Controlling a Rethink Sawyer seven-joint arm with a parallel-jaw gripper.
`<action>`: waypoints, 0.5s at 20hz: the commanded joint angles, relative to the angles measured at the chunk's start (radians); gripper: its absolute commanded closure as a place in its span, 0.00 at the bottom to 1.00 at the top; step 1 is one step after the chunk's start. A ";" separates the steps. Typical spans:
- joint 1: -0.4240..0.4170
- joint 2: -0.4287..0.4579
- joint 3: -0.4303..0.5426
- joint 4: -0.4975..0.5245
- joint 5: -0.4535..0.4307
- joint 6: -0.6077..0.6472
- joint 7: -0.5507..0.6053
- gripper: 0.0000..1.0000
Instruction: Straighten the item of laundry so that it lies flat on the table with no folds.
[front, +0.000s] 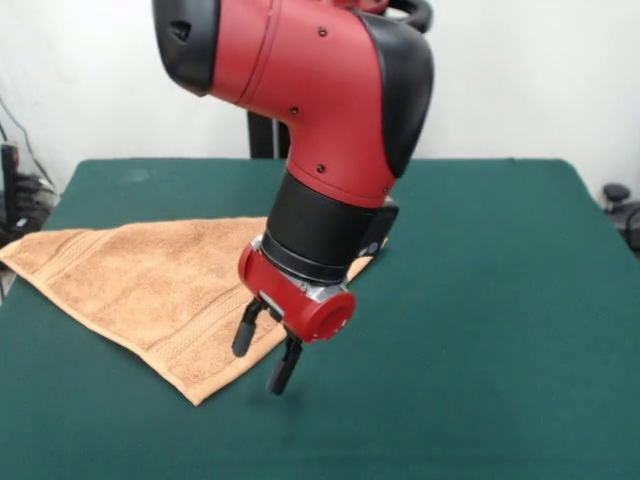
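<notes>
Gripper (265, 352) open over towel (140, 280) – table (480, 300)

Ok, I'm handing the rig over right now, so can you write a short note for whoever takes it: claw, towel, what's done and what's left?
Claw: open, empty, hanging over the towel's near right edge; the tips are clear of it.
Towel: on the left half of the table, showing as a triangle, with one point at the table's left edge, one toward the camera and one hidden behind the arm.
Done: no sign of straightening yet; the towel looks folded along a diagonal.
Left: grip a free corner, open the fold and lay the towel out as a flat rectangle.
</notes>
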 joint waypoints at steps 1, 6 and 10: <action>0.034 0.043 -0.056 -0.093 0.002 0.172 0.053 0.00; 0.031 0.055 -0.045 -0.078 0.027 0.180 0.041 0.00; -0.029 0.049 0.039 -0.035 0.064 0.237 -0.078 0.00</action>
